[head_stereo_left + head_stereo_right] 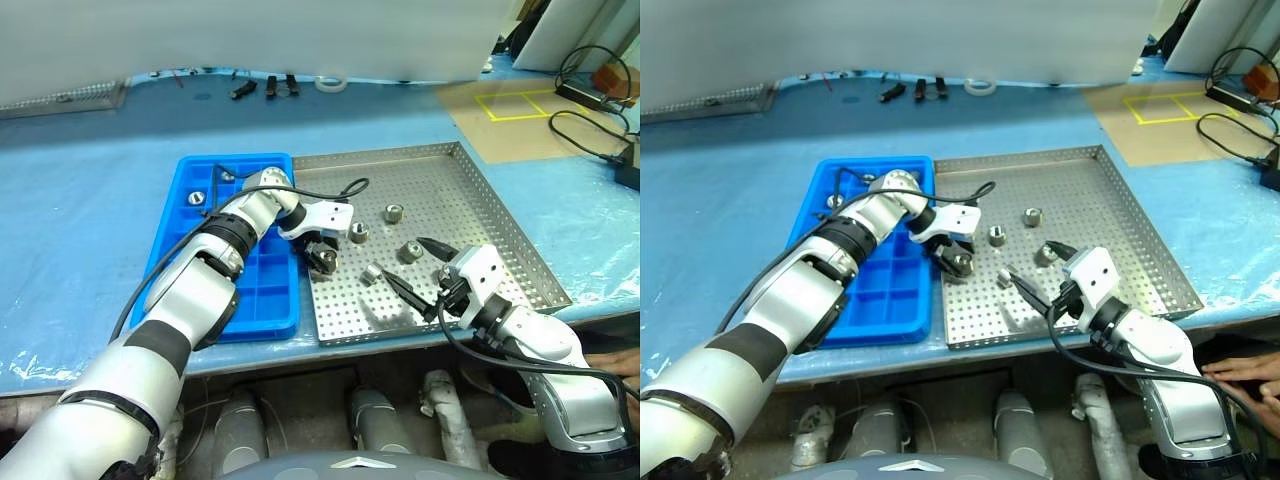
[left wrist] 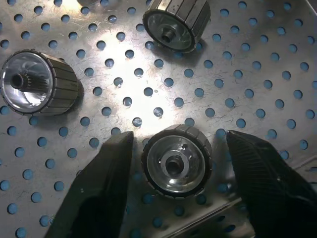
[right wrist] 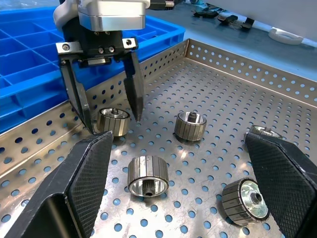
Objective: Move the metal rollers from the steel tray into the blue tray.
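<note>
Left claw [image 3: 106, 106] down over the steel tray [image 1: 480, 190], fingers straddling one upright roller [image 3: 112, 122], not yet pinched; right claw [image 1: 420, 275] spread wide, idle

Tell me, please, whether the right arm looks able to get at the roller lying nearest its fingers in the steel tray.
Probably yes. The right gripper stands open over the steel tray, and the roller lies on bare tray floor between its fingers, with nothing in the way; the left gripper works another roller.
</note>
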`<action>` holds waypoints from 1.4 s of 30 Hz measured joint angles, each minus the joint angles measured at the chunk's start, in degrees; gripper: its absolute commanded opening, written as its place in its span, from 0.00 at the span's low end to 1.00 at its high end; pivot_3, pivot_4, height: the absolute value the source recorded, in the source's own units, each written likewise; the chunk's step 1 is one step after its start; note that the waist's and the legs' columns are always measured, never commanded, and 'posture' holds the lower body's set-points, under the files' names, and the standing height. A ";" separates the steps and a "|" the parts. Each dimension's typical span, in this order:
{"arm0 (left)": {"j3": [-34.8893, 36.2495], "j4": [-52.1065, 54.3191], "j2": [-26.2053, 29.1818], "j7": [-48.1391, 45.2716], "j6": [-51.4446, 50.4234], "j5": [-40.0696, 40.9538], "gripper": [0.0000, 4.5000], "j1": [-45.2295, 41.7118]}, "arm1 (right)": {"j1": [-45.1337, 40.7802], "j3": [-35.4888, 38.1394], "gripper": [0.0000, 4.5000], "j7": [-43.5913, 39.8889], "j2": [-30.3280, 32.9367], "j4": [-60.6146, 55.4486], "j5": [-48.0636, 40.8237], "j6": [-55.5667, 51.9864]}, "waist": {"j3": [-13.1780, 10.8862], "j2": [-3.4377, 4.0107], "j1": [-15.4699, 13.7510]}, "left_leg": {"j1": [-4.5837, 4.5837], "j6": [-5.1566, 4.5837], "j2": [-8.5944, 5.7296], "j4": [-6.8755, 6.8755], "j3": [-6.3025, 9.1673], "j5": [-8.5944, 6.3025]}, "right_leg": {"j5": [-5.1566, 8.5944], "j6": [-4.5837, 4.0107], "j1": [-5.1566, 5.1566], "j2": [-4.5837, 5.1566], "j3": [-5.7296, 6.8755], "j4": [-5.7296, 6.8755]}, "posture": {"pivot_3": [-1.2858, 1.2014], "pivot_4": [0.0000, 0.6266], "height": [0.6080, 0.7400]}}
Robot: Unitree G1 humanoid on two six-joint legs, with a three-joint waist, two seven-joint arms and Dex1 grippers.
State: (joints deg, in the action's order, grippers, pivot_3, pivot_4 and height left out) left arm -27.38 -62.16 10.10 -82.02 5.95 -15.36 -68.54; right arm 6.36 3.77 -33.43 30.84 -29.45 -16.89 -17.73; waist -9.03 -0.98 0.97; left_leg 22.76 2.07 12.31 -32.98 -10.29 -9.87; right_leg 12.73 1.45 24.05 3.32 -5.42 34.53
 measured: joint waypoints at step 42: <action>25.29 57.29 19.77 13.29 -33.73 23.27 0.36 29.20 | -32.15 -11.34 1.00 -21.49 0.67 14.00 -7.44 -3.81 | -0.21 0.22 -4.94 | 0.43 0.67 0.31 0.75 0.49 0.41 | 0.30 -0.45 0.31 -0.01 1.05 0.23 | 0.61 0.24 1.00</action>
State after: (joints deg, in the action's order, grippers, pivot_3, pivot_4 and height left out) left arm -2.09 -4.87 29.86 -68.73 -27.78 7.91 -39.34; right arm -25.79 -7.57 -54.92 31.51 -15.44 -24.33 -21.54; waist -9.24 -0.76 -3.97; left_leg 23.19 2.75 12.62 -32.23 -9.81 -9.46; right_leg 13.03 0.99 24.36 3.31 -4.37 34.76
